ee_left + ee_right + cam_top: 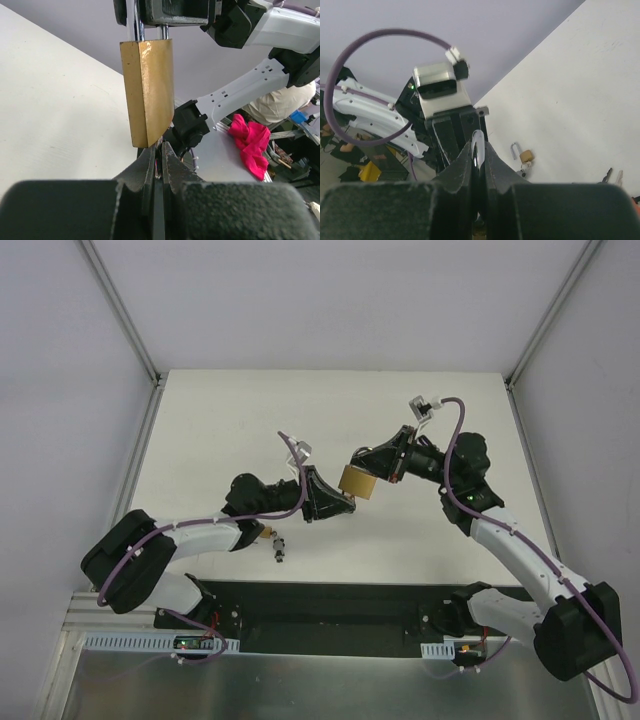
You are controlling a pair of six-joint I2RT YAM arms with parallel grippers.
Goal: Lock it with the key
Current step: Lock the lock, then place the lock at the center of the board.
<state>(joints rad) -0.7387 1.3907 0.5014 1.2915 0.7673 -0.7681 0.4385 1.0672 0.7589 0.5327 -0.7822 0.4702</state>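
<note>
While looking from above, noted padlock (357,482) held clear of the surface (250,420), between both arms. Found right pincer (388,468) pinched tight on shackle (136,27). Found left pincer (157,152) squeezed narrow on a sliver of key (159,169), mostly hidden. Saw padlock's long axis running from shackle straight toward left pincer, keyway end just at its tips; could not tell whether touching or already entered. Judged left arm nearer and in line: called for a push along that axis, then a twist.
</note>
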